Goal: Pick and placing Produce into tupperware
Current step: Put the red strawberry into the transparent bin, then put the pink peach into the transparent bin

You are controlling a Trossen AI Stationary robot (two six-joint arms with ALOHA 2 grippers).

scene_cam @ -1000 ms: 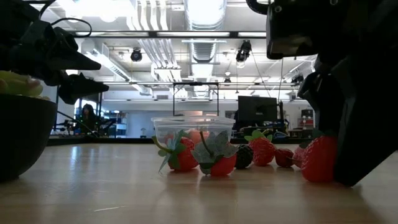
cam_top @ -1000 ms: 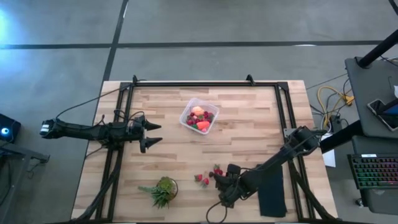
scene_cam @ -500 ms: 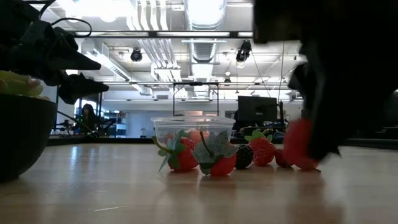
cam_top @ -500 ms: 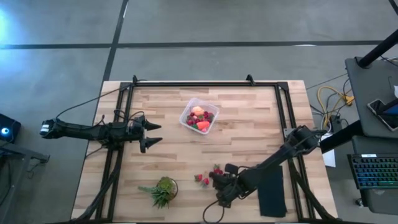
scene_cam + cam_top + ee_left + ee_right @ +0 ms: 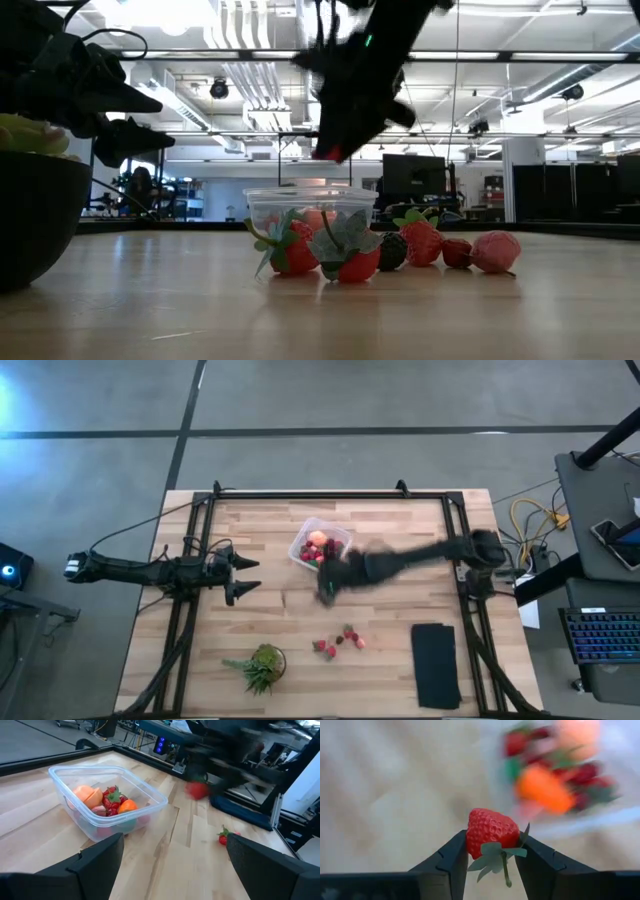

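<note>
1. High view: bare wood lies between the tupperware (image 5: 320, 546) at the table's 12 o'clock and loose strawberries (image 5: 338, 641) toward 6.
2. Right gripper (image 5: 327, 592) reaches across, just below the tub's near edge; left gripper (image 5: 250, 575) waits at 9, jaws wide.
3. Right wrist view clearly shows a strawberry (image 5: 490, 831) pinched between the fingers (image 5: 451, 857).
</note>
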